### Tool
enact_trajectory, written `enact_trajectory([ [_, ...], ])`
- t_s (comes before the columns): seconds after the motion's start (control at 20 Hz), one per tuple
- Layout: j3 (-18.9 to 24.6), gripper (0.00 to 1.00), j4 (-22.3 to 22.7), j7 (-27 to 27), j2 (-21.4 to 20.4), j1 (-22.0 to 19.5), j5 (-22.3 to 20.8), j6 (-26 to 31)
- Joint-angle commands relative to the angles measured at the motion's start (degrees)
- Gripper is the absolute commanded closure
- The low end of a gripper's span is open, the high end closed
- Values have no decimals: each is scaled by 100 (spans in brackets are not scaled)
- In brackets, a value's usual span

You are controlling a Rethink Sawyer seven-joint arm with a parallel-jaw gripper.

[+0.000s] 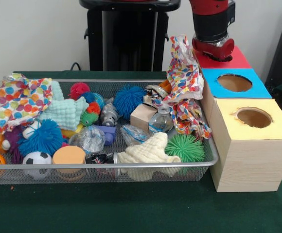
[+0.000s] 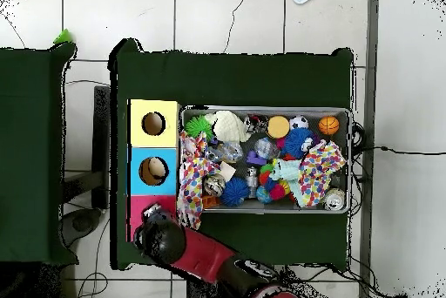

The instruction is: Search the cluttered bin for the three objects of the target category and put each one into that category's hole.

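The wire mesh bin point(image 1: 131, 166) lies on the green table, full of toys and cloths; it also shows in the overhead view point(image 2: 351, 159). I cannot make out any yellow-to-orange plush animals among the clutter. The red-topped wooden box point(image 1: 237, 60) stands at the far end of the row of boxes. My gripper point(image 1: 214, 50) hangs low over this box and covers its hole. In the overhead view the arm's end point(image 2: 159, 237) sits over the red box point(image 2: 138, 207). Nothing shows what the gripper holds, if anything.
The blue-topped box point(image 1: 234, 82) and the yellow-topped box point(image 1: 254, 117) stand beside the bin's right end. A polka-dot cloth point(image 1: 185, 82) drapes over the bin's corner next to the boxes. Spiky balls, a wooden block point(image 1: 143, 116) and sports balls fill the bin.
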Motion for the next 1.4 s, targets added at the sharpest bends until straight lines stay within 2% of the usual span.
enact_trajectory([
  [0.05, 278, 100, -68, 1116, 385, -252, -137, 150],
  [0.25, 365, 100, 161, 1173, -209, -330, -90, 628],
  [0.5, 461, 100, 409, 1298, -1324, -389, 162, 1714],
  [0.65, 356, 100, 409, 1386, -1884, -340, 258, 2416],
  [0.75, 259, 100, 371, 1373, -2035, -295, 260, 2666],
  [0.9, -123, 100, 210, 1333, -2174, -23, 136, 2930],
  [1.0, -517, 100, -8, 1249, -2173, 205, -109, 3083],
  [1.15, -1428, 100, -570, 786, -1944, 760, -971, 3171],
  [1.2, -1397, 100, -604, 573, -1849, 729, -1120, 3080],
  [1.3, -1854, 100, -950, 331, -1571, 1053, -1669, 2763],
  [1.4, -2059, 100, -1154, 207, -1387, 1198, -2098, 2541],
])
